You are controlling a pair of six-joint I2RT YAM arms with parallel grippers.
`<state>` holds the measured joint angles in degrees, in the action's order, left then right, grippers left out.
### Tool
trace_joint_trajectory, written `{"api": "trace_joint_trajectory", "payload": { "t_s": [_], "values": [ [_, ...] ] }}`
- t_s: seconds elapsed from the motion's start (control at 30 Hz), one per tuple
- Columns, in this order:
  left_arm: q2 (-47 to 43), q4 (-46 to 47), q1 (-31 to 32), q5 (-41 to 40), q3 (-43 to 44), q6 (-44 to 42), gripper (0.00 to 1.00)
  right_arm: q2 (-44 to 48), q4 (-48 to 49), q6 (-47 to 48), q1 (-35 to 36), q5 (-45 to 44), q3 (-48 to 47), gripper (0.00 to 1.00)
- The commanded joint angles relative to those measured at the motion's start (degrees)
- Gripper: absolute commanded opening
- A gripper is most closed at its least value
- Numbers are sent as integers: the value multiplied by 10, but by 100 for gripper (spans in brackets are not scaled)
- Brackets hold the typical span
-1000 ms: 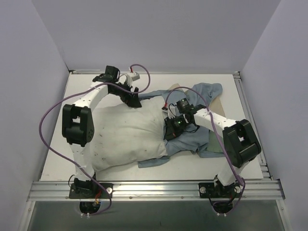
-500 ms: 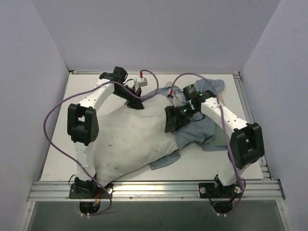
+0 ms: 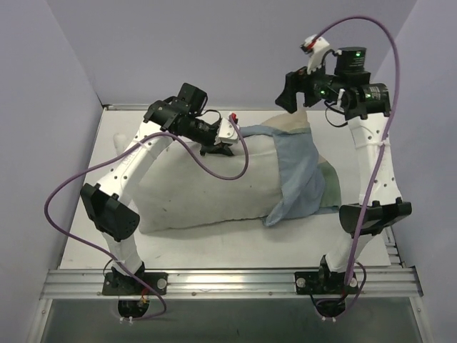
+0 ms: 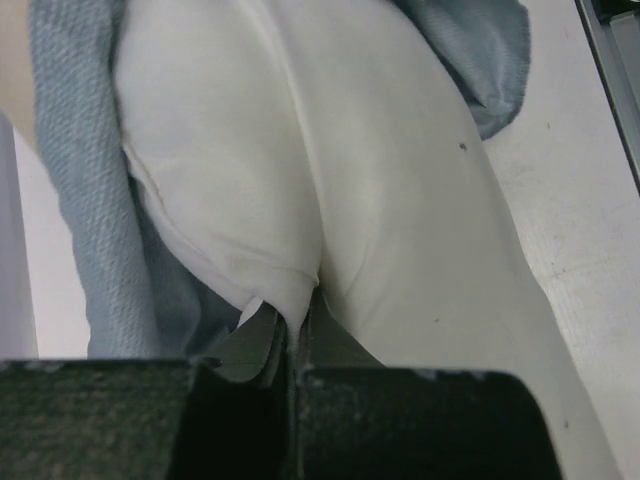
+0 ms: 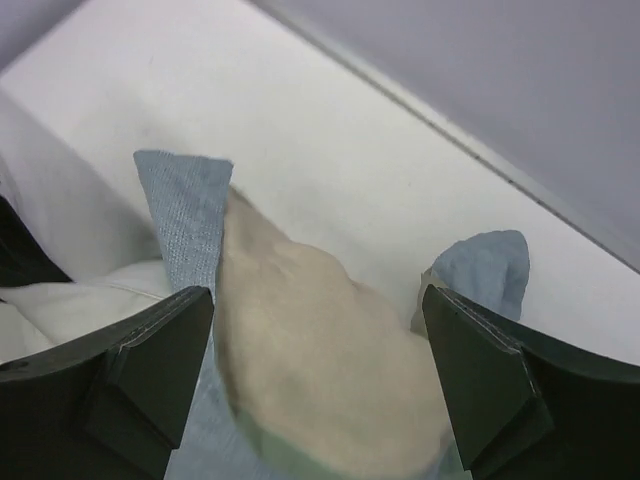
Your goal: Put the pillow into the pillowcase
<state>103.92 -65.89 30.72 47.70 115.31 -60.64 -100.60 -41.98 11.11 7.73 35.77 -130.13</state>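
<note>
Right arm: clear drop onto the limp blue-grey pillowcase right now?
Probably yes. The open right gripper hangs above the limp blue-grey pillowcase with nothing between them; the left gripper pinches the plump white pillow further left.

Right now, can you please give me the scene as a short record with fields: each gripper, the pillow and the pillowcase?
left gripper: shut, pinching a fold of the pillow
right gripper: open, holding nothing, raised above the pillowcase
pillow: rests on the table, mostly uncovered
pillowcase: covers only the pillow's right end
task state: pillow not yet fully inside
</note>
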Motion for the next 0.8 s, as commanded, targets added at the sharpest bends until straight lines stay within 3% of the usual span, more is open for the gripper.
{"api": "trace_joint_trajectory", "payload": {
  "t_s": [0.0,0.13,0.3,0.37,0.4,0.57,0.6,0.63,0.67,0.77],
  "values": [
    [-23,7,12,11,41,-46,0,-5,-60,155,59,8,61,89],
    [-31,5,28,7,33,-40,0,36,-74,189,93,-10,149,85],
    [-43,5,36,-1,10,-48,0,55,-144,156,92,-4,183,84],
    [-47,7,36,-2,4,-48,0,61,-166,143,87,9,192,78],
    [-49,8,36,-1,2,-49,0,67,-172,132,87,10,200,66],
    [-58,17,37,-3,-19,-52,0,73,-185,71,73,23,187,35],
    [-60,22,37,-2,-21,-49,0,70,-185,52,67,39,182,16],
    [-60,28,38,1,-22,-47,0,66,-186,39,69,53,174,6],
    [-58,30,39,4,-20,-46,0,61,-184,26,70,95,169,0],
    [-50,43,43,11,-8,-38,0,30,-169,-38,83,156,150,0]
  ]
}}
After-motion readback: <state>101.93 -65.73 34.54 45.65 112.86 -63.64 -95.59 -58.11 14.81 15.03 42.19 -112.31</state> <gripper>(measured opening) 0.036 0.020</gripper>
